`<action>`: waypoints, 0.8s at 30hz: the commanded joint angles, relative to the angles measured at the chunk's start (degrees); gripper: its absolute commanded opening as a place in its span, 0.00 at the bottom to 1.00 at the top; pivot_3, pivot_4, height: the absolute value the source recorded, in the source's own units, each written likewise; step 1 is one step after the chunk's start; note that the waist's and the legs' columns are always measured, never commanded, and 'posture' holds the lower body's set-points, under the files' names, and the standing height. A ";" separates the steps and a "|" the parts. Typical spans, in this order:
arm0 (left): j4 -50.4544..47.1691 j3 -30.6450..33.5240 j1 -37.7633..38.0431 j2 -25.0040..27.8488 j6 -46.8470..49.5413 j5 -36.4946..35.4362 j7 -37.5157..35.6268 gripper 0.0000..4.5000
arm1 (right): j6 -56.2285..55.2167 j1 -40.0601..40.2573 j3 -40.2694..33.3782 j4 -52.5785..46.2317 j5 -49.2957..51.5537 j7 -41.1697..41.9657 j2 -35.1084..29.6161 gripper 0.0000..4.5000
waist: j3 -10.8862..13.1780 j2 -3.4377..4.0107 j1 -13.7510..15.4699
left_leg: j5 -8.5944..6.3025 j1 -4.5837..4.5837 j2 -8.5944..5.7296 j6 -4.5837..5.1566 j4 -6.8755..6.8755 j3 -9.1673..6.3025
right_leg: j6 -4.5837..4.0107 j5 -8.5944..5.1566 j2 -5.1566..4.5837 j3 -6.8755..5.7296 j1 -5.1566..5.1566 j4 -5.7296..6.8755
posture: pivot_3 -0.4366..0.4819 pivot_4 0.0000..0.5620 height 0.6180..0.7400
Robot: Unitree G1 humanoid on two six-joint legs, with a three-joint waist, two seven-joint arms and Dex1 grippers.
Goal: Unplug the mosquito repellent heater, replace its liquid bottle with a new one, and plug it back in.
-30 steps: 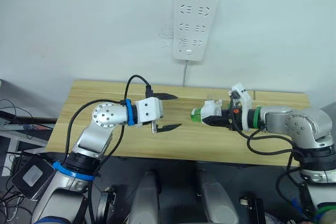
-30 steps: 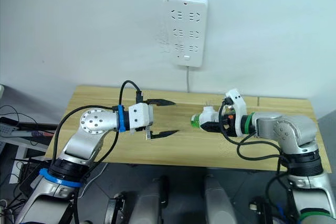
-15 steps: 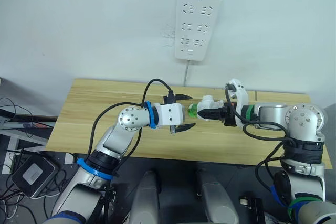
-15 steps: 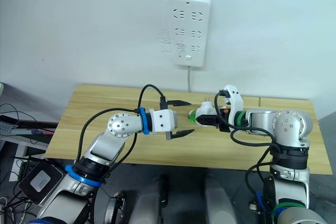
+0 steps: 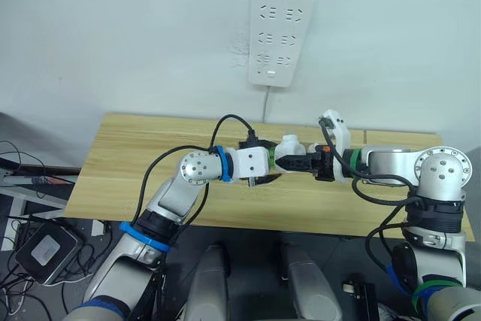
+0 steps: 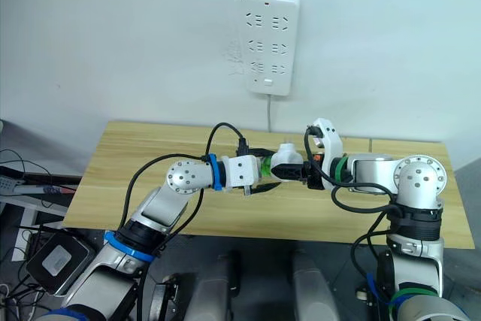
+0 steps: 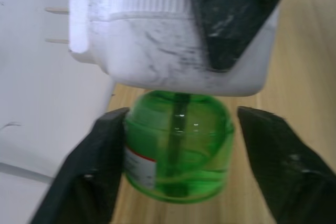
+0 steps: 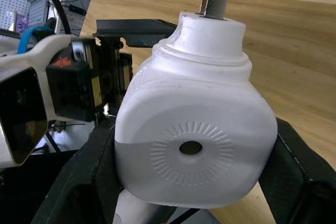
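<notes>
The white mosquito repellent heater (image 5: 289, 149) hangs above the table's middle, with my right gripper (image 5: 302, 162) shut on it. Its plug pins show in the left wrist view. Its liquid bottle (image 7: 178, 145), green with a dark wick inside, is still fitted under the heater (image 7: 168, 40). My left gripper (image 5: 268, 163) is open, with one finger on each side of the bottle. One finger (image 7: 100, 166) is at the bottle's label and the other (image 7: 283, 166) stands apart from it. The new one is out of view.
A long white power strip (image 5: 279, 31) hangs on the wall above the table's back edge, its cable running down behind. The wooden table (image 5: 128, 155) stretches left and right of the grippers. Cables and boxes lie on the floor at the left.
My left arm has reached right until its open fingers flank the green bottle. My right gripper has brought the heater a little to the left to meet it.
</notes>
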 commanded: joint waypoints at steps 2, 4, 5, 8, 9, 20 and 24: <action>-0.39 -1.04 -0.14 -0.35 -0.97 0.01 -0.44 0.51 | 0.47 -0.47 -0.57 -0.63 4.92 -2.66 0.36 0.68 | 0.00 0.00 -0.03 | 0.00 -0.04 0.02 0.00 -0.02 -0.01 | 0.01 0.01 0.01 -0.01 -0.01 -0.06 | 0.42 0.57 1.00; -0.52 -1.10 0.05 -0.22 -1.20 -0.19 -0.86 0.51 | 0.26 -0.50 -0.30 -0.75 6.29 -3.38 0.64 0.68 | 0.00 0.00 -0.03 | 0.00 -0.05 0.03 0.00 -0.03 -0.01 | -0.01 0.02 0.02 -0.02 -0.01 -0.09 | 0.42 0.57 1.00; -0.38 -1.07 0.06 -0.18 -1.37 -0.22 -0.96 0.51 | 0.14 -0.59 -0.04 -0.81 6.59 -3.62 0.65 0.68 | 0.00 0.00 -0.03 | 0.00 -0.05 0.03 0.00 -0.03 -0.01 | -0.01 0.02 0.02 -0.03 -0.01 -0.10 | 0.42 0.57 1.00; -0.05 -0.84 0.08 -0.14 -1.68 -0.31 -0.88 0.51 | -0.97 -0.57 0.89 -2.51 6.70 -2.83 0.17 0.84 | 0.00 0.00 -0.03 | 0.00 -0.06 0.03 0.00 -0.03 -0.02 | 0.01 0.02 0.02 -0.03 -0.01 -0.12 | 0.41 0.56 1.00; 0.10 -0.74 0.07 -0.14 -1.79 -0.36 -0.79 0.51 | -1.45 -0.56 1.18 -3.25 6.47 -2.36 -0.06 0.88 | 0.00 0.00 -0.04 | 0.00 -0.06 0.03 0.00 -0.03 -0.01 | 0.01 0.02 0.02 -0.02 -0.01 -0.13 | 0.41 0.56 1.00; -2.01 13.02 4.17 -8.90 19.49 -21.34 1.63 0.51 | -24.67 10.85 2.15 -24.39 -7.72 7.74 -2.91 1.00 | -0.01 0.00 -0.13 | -0.01 -0.15 0.07 0.01 -0.01 -0.09 | 0.23 -0.10 0.05 -0.12 -0.04 -0.20 | 0.38 0.53 1.00; -5.91 16.77 4.27 -11.72 26.08 -28.18 3.53 0.51 | -32.94 14.50 7.12 -27.06 -15.56 9.21 0.17 1.00 | -0.01 0.00 -0.22 | 0.00 -0.13 0.11 0.00 0.00 -0.08 | 0.24 -0.10 0.09 -0.11 -0.04 -0.17 | 0.37 0.52 1.00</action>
